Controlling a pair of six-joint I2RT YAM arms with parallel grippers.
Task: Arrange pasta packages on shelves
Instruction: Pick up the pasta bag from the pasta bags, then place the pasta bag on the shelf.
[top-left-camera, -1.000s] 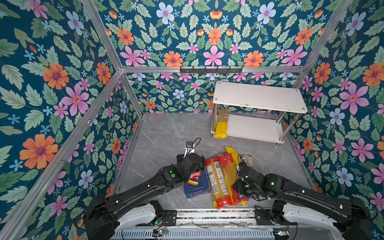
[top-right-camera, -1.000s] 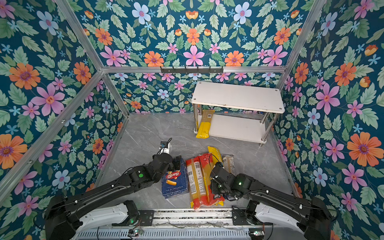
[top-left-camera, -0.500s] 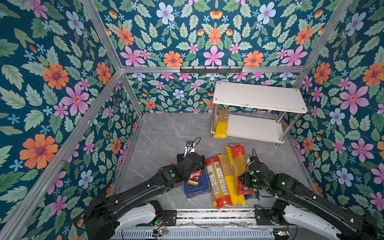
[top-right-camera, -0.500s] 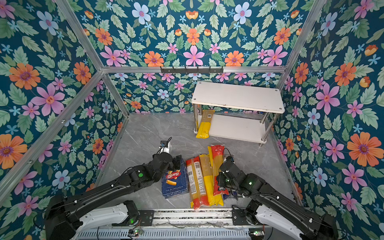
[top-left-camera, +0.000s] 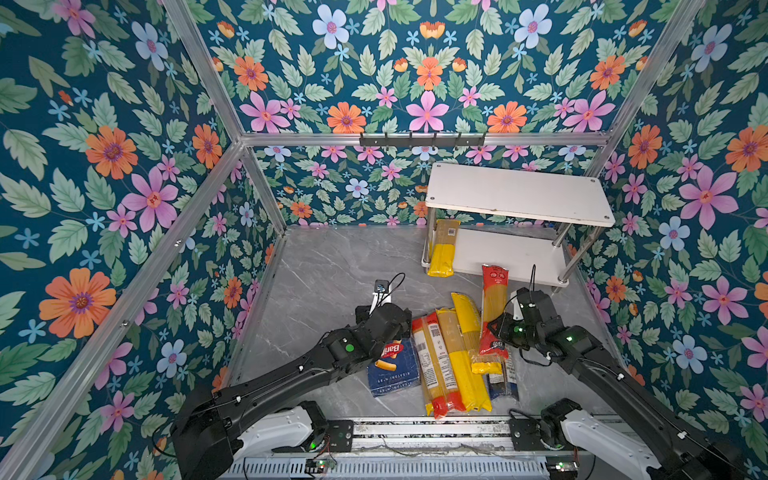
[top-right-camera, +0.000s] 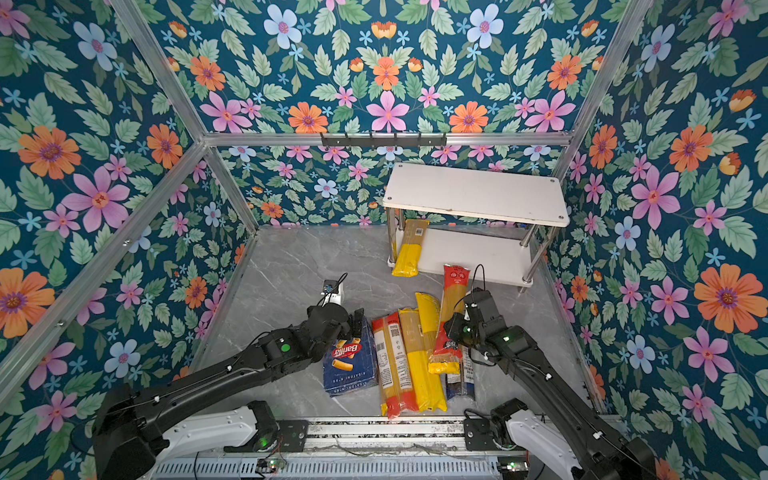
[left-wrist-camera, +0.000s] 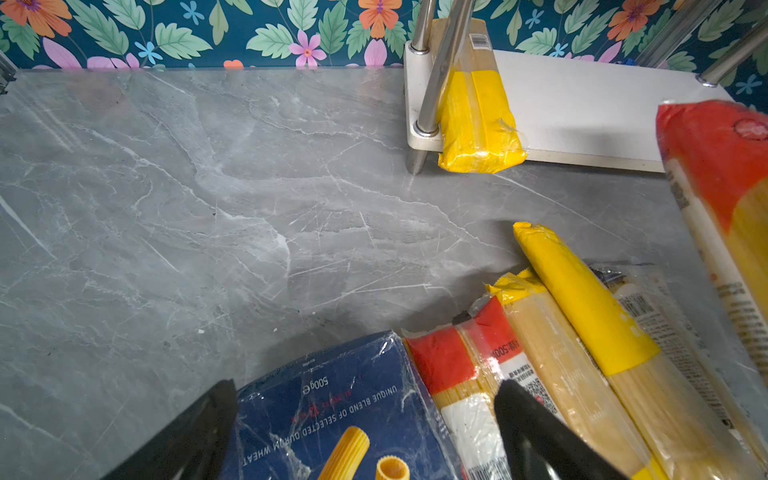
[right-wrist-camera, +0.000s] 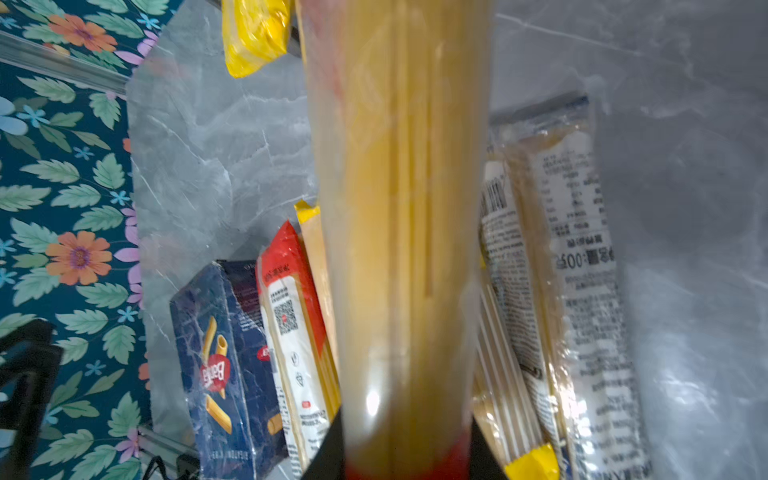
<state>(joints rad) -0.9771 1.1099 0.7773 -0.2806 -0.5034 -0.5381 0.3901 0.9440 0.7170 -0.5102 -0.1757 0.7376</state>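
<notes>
Left gripper (left-wrist-camera: 363, 395) is hanging wide open well above the Barilla pack (top-left-camera: 392, 365), nothing clamped, posed as it was a second ago. One of its fingers (left-wrist-camera: 199, 428) is above the pack's outer edge, the other over the neighbouring bag; touching neither.

Pack is lying flat on the floor (top-left-camera: 332, 270): dark blue, film-wrapped, reading "Barilla", "RIGATONI N.89", "500g", "UNIQUE BLEND OF SELECTED DURUM WHEAT".

Touching it on the right is a red-ended bag (top-left-camera: 430, 357) with white label and QR code, then a yellow bag (top-left-camera: 467, 328), lying side by side.

Right gripper (right-wrist-camera: 405, 457) is pinching the red bag (top-left-camera: 493, 307) near its near end. Bag is riding above the others, clear middle showing spaghetti, red far end reaching the lower board (top-left-camera: 515, 253)'s front edge. A second ago it was lying among the others.

Clear bag (right-wrist-camera: 582, 291), printed, "500" legible, is lying beneath.

Shelves (top-left-camera: 519, 193) are standing back right. Shelved bag (top-left-camera: 442, 253), yellow, is lying at the lower board's left end, overhanging the front.
</notes>
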